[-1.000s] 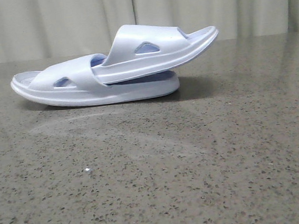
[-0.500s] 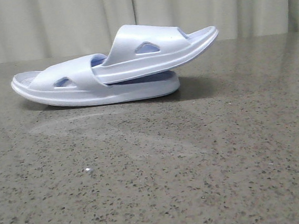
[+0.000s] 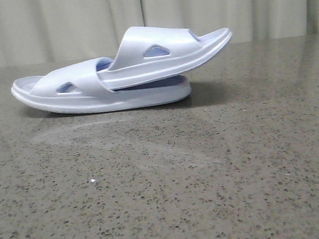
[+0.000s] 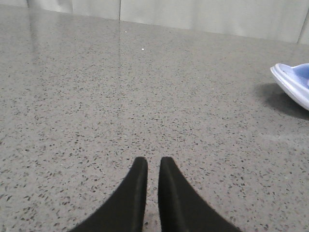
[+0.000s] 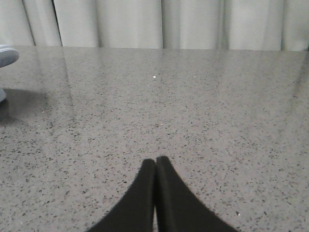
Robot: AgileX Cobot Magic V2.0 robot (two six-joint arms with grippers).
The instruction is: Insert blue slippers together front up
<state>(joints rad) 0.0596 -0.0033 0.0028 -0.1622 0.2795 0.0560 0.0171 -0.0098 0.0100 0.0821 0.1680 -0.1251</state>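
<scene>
Wrist views show both arms clear of the work: left gripper (image 4: pixel 148 166) nearly closed with a thin gap, right gripper (image 5: pixel 155 164) fully closed, both empty over bare table (image 3: pixel 210 177). Slippers (image 3: pixel 122 76) sit at the table's far side, one pushed under the other's strap, tops up. Task looks done; nothing obvious left.

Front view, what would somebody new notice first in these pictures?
The blue slippers at the far middle of the speckled grey table: one lies flat, the other is slid under its strap and juts up to the right. Both arms are away from them, the left gripper almost closed and the right gripper shut on nothing.
</scene>
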